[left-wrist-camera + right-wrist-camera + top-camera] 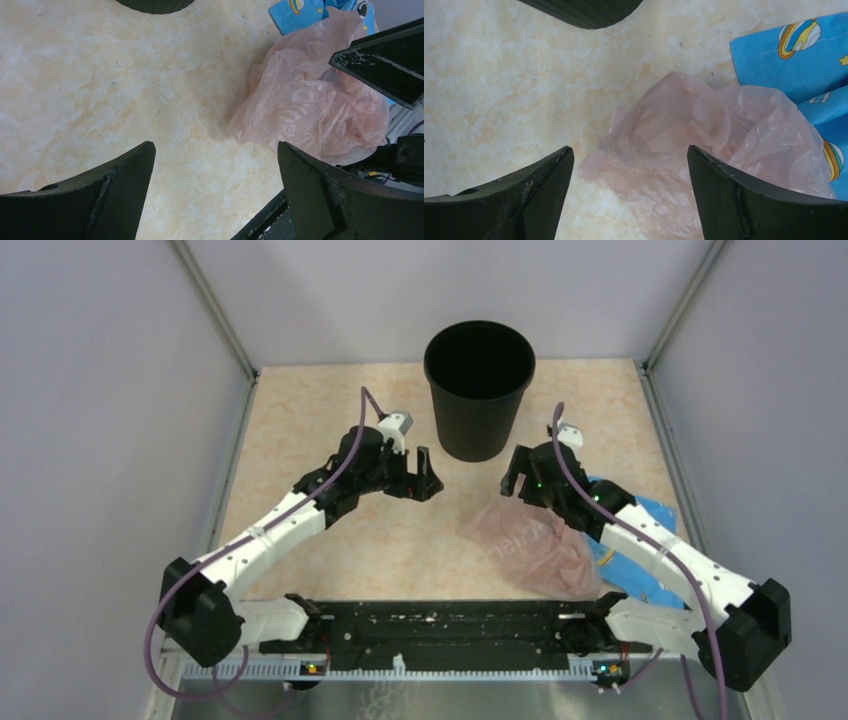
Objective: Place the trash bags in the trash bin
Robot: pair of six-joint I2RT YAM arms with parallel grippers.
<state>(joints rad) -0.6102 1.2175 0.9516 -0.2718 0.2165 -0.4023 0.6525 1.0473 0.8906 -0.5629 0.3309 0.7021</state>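
The round black trash bin (478, 390) stands upright at the back of the table; only its base shows in the wrist views (155, 5) (584, 10). A crumpled translucent pale-pink trash bag (535, 545) lies on the table in front of the bin, to the right. My right gripper (518, 475) hovers over the bag's far-left edge, open; in its wrist view the bag (704, 130) lies beneath the gap between its fingers (630, 150), with nothing gripped. My left gripper (425, 475) is open over bare table left of the bag (305, 100), its fingers (215, 150) wide apart.
Blue cartoon-printed packaging (640, 540) lies under and to the right of the pink bag, also visible from the right wrist (794, 55). Grey walls enclose the table on three sides. The black base rail (440, 625) runs along the near edge.
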